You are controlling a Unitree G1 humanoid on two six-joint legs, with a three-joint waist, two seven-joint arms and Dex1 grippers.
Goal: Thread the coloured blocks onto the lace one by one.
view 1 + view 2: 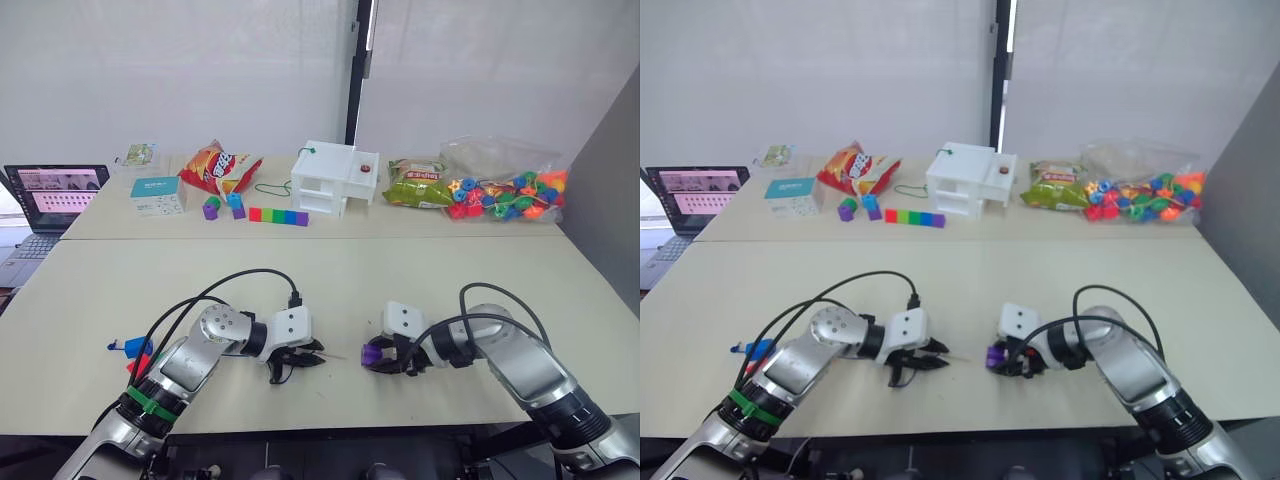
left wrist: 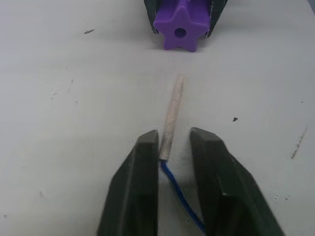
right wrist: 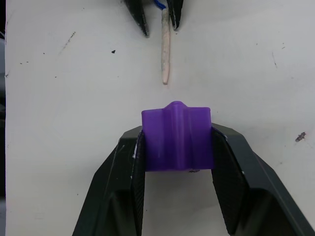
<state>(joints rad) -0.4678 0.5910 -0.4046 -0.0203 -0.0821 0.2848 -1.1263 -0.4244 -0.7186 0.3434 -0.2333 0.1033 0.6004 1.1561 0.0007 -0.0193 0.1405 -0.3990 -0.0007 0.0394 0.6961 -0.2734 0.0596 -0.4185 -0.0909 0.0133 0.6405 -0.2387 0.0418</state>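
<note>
Left wrist view: left tool (image 2: 174, 142) is open around the lace (image 2: 173, 115), its pale tip aimed at the purple block (image 2: 180, 25) just ahead. Right tool (image 3: 178, 142) clamps that block low on the counter (image 1: 420, 270).

Two pale tables (image 1: 330, 270) one behind the other before white wall panels (image 1: 180, 70), dark post (image 1: 353, 70) between.

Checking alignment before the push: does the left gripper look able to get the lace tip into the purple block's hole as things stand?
Not yet. The left gripper is still open around the lace, its tip pointing at the purple block held in the right gripper, hole facing it, bare table between.
</note>
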